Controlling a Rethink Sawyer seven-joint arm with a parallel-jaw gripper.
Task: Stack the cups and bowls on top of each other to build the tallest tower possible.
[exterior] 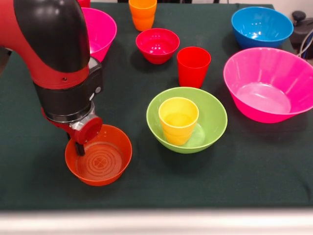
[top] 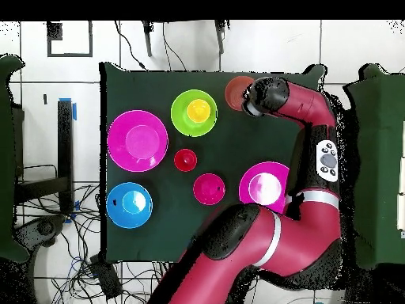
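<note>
Orange bowl (exterior: 99, 161) sits at the near left of the dark green surface (exterior: 234, 186), and the red and black arm (exterior: 54, 54) is right down over it, the pincer (exterior: 78, 146) dipping inside the bowl's left rim. One dark finger shows against the inner wall; whether the pincer is spread or pinching that rim cannot be told from either view. Just to the right, apart from the orange bowl, the lime-green bowl (exterior: 215, 115) holds the yellow cup (exterior: 178, 120) standing upright inside it. Behind that stands the red cup (exterior: 193, 66), alone and upright, with the small crimson bowl (exterior: 157, 45) just beyond it. Farther back, the orange cup (exterior: 143, 13) stands at the far edge. One large pink bowl (exterior: 269, 85) sits at the right, the blue bowl (exterior: 261, 27) behind it, and the second pink bowl (exterior: 100, 29) is partly hidden behind the arm.
</note>
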